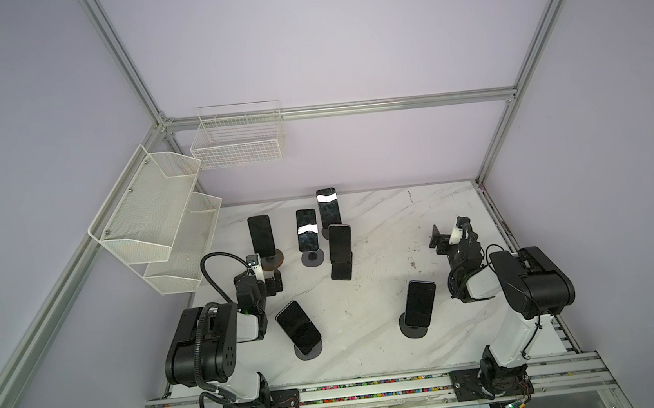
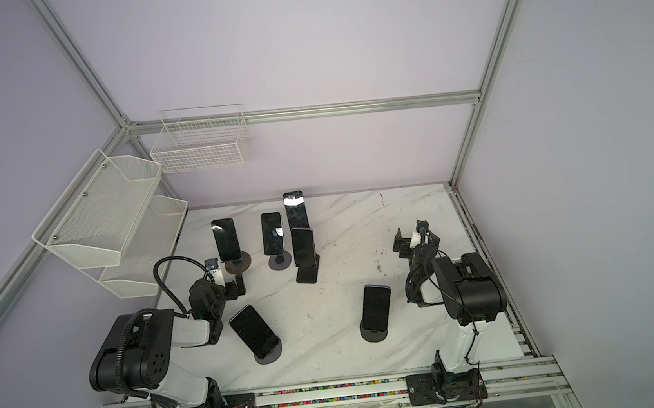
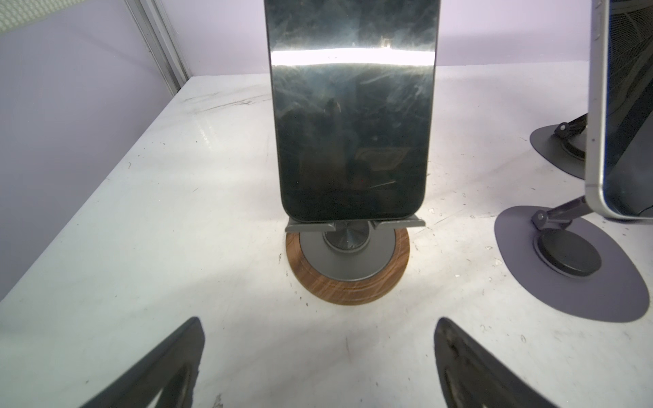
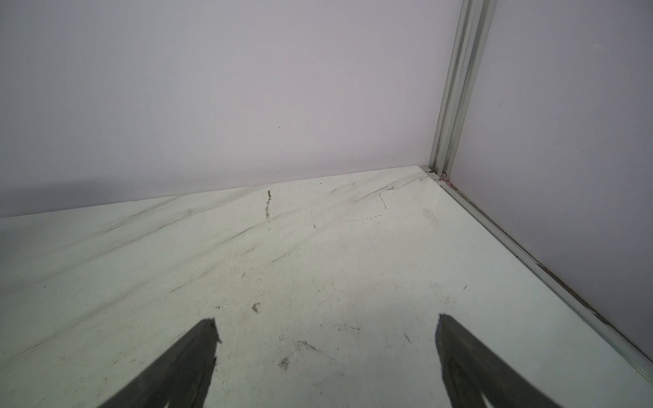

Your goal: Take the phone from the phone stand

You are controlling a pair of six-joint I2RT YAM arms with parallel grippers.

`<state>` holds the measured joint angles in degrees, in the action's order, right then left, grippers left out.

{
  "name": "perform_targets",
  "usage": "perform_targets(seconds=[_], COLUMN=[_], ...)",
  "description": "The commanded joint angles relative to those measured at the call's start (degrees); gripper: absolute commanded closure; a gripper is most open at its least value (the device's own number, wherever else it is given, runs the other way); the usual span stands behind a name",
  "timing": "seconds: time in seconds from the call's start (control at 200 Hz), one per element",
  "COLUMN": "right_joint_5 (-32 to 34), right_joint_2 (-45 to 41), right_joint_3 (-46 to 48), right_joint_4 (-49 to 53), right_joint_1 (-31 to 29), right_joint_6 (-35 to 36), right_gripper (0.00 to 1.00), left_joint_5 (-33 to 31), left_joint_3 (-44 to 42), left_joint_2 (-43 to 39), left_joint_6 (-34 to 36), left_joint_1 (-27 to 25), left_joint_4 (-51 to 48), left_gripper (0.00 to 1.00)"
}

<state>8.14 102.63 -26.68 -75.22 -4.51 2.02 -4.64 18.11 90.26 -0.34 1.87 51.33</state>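
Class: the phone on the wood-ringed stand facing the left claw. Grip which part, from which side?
I'd grip the phone by its long side edges, above the lip of the stand, coming from the screen side, where the open left claw faces it. It stands nearly upright, bottom seated in that lip, leaving its sides free.

Here's the left gripper (image 3: pixel 319 323), low over the white table (image 3: pixel 141 229), its 2 dark fingers (image 3: pixel 169 367) spread wide with nothing between them. Dead ahead at 12 o'clock is a black phone (image 3: pixel 353 116), upright, screen towards us, with a bright band of glare across the glass. Its lower edge sits on the grey ledge of a stand (image 3: pixel 348 272) with a round wooden base. The fingers are near that base but not touching it. Around 2 o'clock, a second phone (image 3: pixel 622 106) with a silver edge sits on a grey disc stand (image 3: pixel 572 282), and 1 more grey base (image 3: pixel 551 148) lies beyond it. At 10 o'clock there's the lilac wall (image 3: pixel 70 88) and a metal post (image 3: pixel 159 46).
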Motion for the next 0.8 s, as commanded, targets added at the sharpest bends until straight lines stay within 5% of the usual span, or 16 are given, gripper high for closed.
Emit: perform_targets(seconds=[0.0, 0.165, 0.405, 0.54, 0.645, 0.795], right_joint_5=[0.52, 5.78, 12.28, 20.22, 13.96, 0.47], right_joint_2=[-0.71, -3.91, -15.91, -18.57, -19.73, -23.61], right_joint_3=[0.04, -0.03, -13.4, -24.06, -30.54, -29.94], right_joint_4=[-1.61, 0.81, 32.49, 54.75, 64.23, 62.9], right_joint_1=[-0.23, -0.23, -0.23, -0.23, -0.05, -0.23], right_joint_6=[0.77, -1.81, -9.91, -24.65, -23.59, -21.23], right_gripper=[0.03, 0.03, 0.03, 0.03, 0.03, 0.03], left_joint_5=[0.69, -0.09, -6.35, -8.82, -8.58, 0.76], left_joint_3=[3.83, 3.77, 11.29, 15.38, 19.69, 24.89], left_joint_2=[-0.41, -0.88, -15.78, -22.43, -26.69, -31.95], left_joint_6=[-0.01, -0.16, -4.51, -7.27, -14.61, -20.73], left_joint_1=[0.37, 0.36, 0.35, 0.34, 0.34, 0.39], left_joint_4=[2.19, 2.48, -22.26, -33.26, -44.85, -58.04], left_gripper=[0.01, 0.0, 0.0, 0.0, 0.0, 0.0])
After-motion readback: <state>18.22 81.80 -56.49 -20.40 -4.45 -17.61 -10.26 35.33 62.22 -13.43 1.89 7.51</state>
